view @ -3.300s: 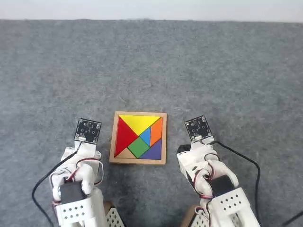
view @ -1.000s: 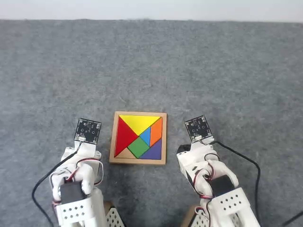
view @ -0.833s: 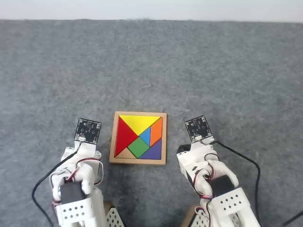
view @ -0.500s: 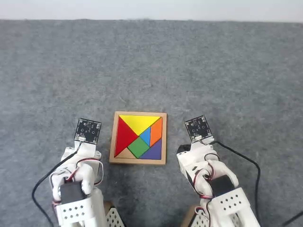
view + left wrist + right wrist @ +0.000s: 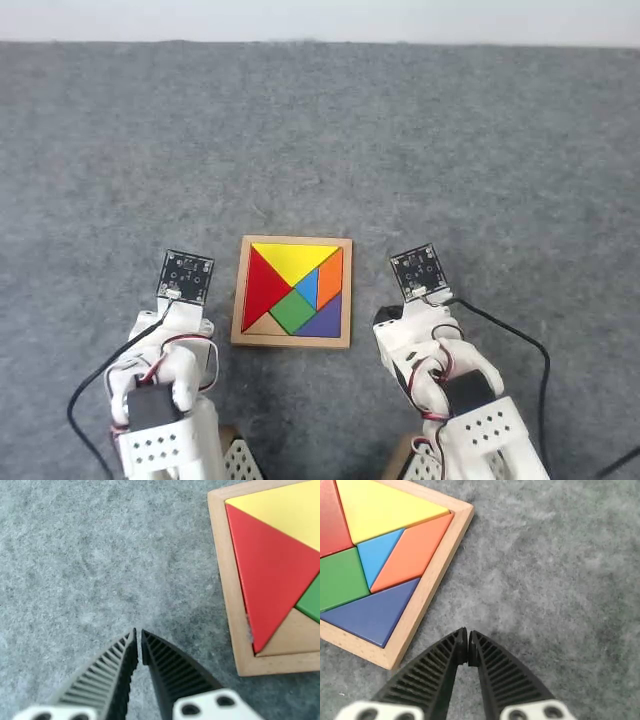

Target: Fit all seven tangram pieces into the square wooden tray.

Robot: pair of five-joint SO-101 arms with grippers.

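The square wooden tray [image 5: 296,240] lies between the two arms. In it sit a yellow triangle [image 5: 293,261], a red triangle [image 5: 262,288], a green square [image 5: 292,312], a small blue piece [image 5: 307,288], an orange piece [image 5: 330,278] and a purple triangle [image 5: 323,318]. One near corner holds a tan triangle [image 5: 290,635]; piece or bare tray floor, I cannot tell. My left gripper [image 5: 138,631] is shut on nothing, over carpet beside the tray rim [image 5: 227,595]. My right gripper [image 5: 467,630] is likewise shut and empty, beside the opposite rim [image 5: 427,597].
Grey carpet [image 5: 320,140] covers the whole table, with open room beyond the tray and to both sides. The left arm [image 5: 170,330] and right arm [image 5: 425,320] flank the tray closely. A black cable [image 5: 520,340] trails from the right arm.
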